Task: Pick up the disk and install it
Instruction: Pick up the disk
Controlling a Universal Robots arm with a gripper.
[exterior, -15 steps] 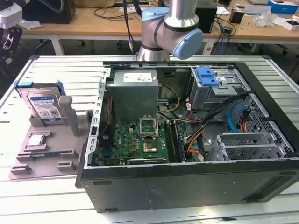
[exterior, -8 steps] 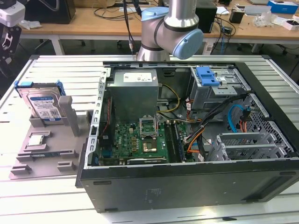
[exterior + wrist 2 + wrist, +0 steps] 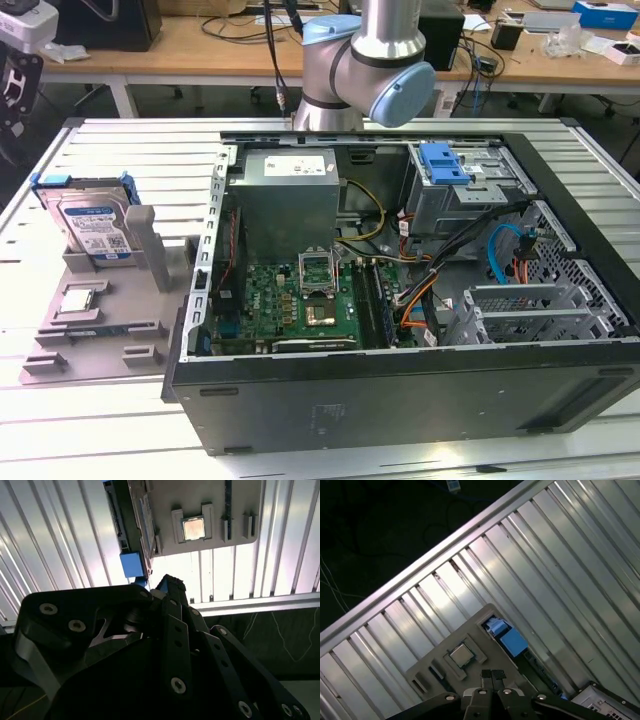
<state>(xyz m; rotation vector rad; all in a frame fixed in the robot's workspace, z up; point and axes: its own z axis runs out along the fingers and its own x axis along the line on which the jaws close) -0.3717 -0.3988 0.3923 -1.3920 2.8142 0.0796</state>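
Well, disk (image 3: 92,225) stands on edge in the grey fixture (image 3: 60,340) on the table (image 3: 100,430), at the exterior view's left of the open case (image 3: 400,400).
Looks rigid, dense, shock-sensitive; best pinched across its thin top edge on the blue frame, not the slick label. Hand (image 3: 492,676) hangs over the fixture, fingers pressed together, empty. Grey post (image 3: 143,240) just beside the disk crowds it; chip (image 3: 80,300) lies near.

The flat, rectangular silver hard drive (image 3: 95,225) stands upright on edge, its blue-and-white printed label facing outward. A blue plastic frame wraps its top and sides. It sits in the far slot of a grey plastic holder tray (image 3: 110,305), on the exterior view's left, near the open black computer case (image 3: 400,400) but outside it.
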